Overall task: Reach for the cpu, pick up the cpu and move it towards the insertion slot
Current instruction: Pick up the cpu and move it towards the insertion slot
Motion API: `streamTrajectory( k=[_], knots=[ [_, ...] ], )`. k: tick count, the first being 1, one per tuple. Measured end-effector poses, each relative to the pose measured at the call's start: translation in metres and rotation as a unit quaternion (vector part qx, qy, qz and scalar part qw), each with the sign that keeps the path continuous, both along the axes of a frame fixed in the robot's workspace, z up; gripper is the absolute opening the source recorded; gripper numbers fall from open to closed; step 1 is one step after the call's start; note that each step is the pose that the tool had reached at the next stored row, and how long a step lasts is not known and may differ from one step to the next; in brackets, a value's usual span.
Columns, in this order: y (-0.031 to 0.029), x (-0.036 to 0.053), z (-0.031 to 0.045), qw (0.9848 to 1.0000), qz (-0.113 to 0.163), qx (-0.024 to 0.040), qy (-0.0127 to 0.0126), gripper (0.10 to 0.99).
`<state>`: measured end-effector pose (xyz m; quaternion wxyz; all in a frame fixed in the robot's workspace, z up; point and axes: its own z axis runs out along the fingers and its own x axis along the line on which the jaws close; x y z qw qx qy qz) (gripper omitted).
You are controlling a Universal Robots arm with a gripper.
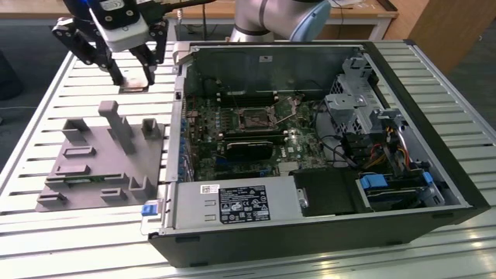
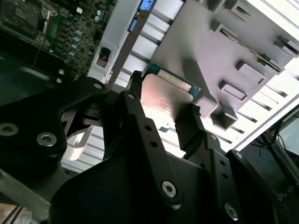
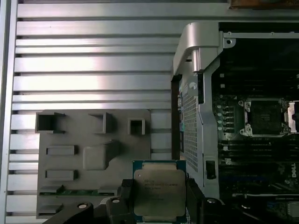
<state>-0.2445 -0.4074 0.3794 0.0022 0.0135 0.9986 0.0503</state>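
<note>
The cpu point(image 3: 159, 190), a flat square chip with a silvery top and a pale green rim, sits between my gripper's point(image 3: 160, 205) two black fingers, which are shut on its opposite edges. In the second wrist view the cpu point(image 2: 163, 95) is clamped in the gripper point(image 2: 164, 93) over the slatted table. In the exterior view the gripper point(image 1: 133, 81) hangs at the far left, beyond the grey fixture and outside the case, with the cpu point(image 1: 133, 88) at its tips. The insertion slot point(image 1: 254, 118), dark with a silvery frame, lies inside the case point(image 3: 265, 116).
The open computer case point(image 1: 434, 192) lies on the slatted metal table point(image 1: 69, 244); its raised side wall point(image 3: 198, 56) stands between the gripper and the motherboard. A grey plastic fixture point(image 1: 93, 168) with upright posts sits at the exterior view's left and holds a green memory stick point(image 3: 79, 190).
</note>
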Motion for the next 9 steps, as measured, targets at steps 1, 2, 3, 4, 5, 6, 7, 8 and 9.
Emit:
streamTrajectory(
  k=[1,2,3,4,5,6,7,8,9],
  knots=[
    [-0.0001,0.0038,0.0000,1.0000,0.000,0.0006,0.0000,0.537],
    [-0.0001,0.0080,0.0000,1.0000,0.000,0.0013,0.0000,0.537],
    [-0.0001,0.0119,-0.0001,1.0000,0.000,0.0020,0.0000,0.537],
    [-0.0001,0.0157,0.0000,1.0000,0.000,0.0027,0.0000,0.537],
    [-0.0002,0.0195,-0.0001,1.0000,0.000,0.0036,0.0000,0.537],
    [-0.0002,0.0232,0.0000,1.0000,0.000,0.0044,0.0000,0.537],
    [-0.0003,0.0269,0.0000,1.0000,0.000,0.0052,0.0000,0.537],
    [-0.0003,0.0307,0.0000,1.0000,0.000,0.0059,0.0000,0.537],
    [-0.0003,0.0350,0.0000,1.0000,0.000,0.0067,0.0000,0.537]
  ],
)
